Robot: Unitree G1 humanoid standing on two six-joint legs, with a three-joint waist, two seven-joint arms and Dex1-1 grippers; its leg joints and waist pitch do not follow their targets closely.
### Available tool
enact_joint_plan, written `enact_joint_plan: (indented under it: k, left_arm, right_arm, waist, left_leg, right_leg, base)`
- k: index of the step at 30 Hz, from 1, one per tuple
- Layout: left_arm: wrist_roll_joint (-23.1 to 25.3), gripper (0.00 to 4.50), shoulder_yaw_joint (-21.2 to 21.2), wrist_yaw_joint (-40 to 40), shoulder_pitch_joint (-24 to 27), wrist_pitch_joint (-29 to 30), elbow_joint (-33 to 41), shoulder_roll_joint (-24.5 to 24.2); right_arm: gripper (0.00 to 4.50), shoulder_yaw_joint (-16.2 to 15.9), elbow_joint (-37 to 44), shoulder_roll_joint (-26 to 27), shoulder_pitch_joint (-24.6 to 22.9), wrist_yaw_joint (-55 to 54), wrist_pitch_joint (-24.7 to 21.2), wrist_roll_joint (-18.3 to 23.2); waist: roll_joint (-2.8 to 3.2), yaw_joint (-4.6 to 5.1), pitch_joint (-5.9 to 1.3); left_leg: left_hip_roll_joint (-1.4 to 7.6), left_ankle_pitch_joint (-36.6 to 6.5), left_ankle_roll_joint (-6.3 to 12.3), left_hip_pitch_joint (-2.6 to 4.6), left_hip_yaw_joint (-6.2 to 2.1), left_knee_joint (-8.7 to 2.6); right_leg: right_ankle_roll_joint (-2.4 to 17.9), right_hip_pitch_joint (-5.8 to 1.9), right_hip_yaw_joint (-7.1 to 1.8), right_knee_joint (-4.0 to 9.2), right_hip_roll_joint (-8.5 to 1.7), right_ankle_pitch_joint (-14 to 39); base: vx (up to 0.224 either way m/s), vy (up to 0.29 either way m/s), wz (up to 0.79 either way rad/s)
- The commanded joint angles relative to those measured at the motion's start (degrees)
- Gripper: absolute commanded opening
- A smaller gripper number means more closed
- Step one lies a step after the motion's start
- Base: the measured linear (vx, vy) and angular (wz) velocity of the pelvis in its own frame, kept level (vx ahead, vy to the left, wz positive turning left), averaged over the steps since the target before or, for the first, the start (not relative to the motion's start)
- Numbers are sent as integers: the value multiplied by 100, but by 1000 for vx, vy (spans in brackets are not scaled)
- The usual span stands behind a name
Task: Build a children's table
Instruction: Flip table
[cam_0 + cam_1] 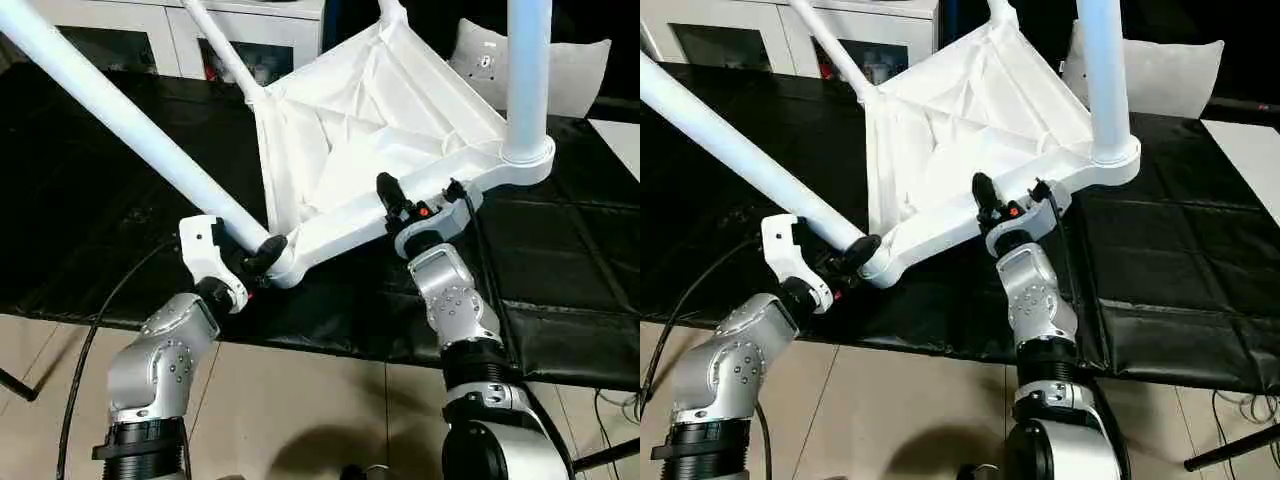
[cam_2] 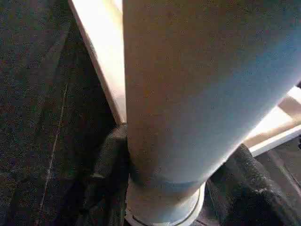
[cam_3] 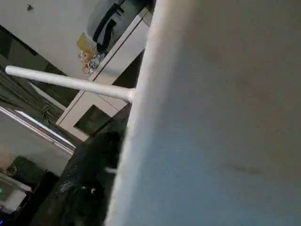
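Left gripper (image 1: 258, 258) clamps the upturned children's table (image 1: 370, 110) by a leg base — right gripper (image 1: 425, 200) grasps its rim.

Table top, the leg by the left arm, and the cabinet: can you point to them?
Table top (image 1: 340, 130): left eye view, ribbed underside.
Leg (image 1: 120, 115): left eye view, middle of the shaft.
Cabinet (image 1: 230, 30): left eye view, front panel.

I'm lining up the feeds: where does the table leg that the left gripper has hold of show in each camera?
Left eye view: the leg slants from the upper left corner down to the left gripper.
Right eye view: same slant, from the left edge to the tabletop's near corner.
Left wrist view: a thick column up the middle.
Right wrist view: cannot tell.
Shared landmark: the corner socket at the leg's foot.
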State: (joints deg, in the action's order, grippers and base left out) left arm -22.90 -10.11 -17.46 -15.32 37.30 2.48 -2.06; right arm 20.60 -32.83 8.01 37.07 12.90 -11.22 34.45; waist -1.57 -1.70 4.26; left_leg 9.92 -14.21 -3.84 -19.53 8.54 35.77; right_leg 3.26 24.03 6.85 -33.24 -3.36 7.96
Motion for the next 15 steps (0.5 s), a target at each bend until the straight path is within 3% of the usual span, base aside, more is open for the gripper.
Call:
enact_joint_plan:
  k: [1, 4, 5, 15]
  left_arm:
    - [-78, 204, 454, -213, 49, 260, -194, 83]
    - [-12, 204, 459, -175, 48, 176, -225, 70]
    - [16, 260, 461, -159, 49, 131, -230, 65]
    - [3, 274, 501, -275, 161, 166, -84, -74]
  right_arm:
    - [229, -221, 194, 181, 236, 231, -109, 88]
    - [217, -219, 217, 189, 238, 207, -124, 84]
    - [213, -218, 227, 192, 238, 199, -128, 83]
    - [209, -139, 299, 93, 284, -4, -22, 98]
  waist:
    - [44, 23, -490]
    - [38, 25, -487]
    - [40, 23, -488]
    - [48, 23, -500]
  left_leg:
    - [282, 367, 690, -54, -24, -388]
    - [281, 351, 696, -52, -22, -389]
    - [280, 359, 687, -55, -23, -389]
    - [284, 407, 669, -49, -24, -385]
  right_leg:
    - [774, -420, -363, 294, -492, 1351]
    - [766, -416, -359, 307, -490, 1387]
    - [769, -420, -361, 300, -491, 1389]
    - [768, -418, -361, 287, -492, 1339]
  base:
    - [0, 0, 0]
    - [0, 0, 0]
    - [0, 0, 0]
    - [0, 0, 0]
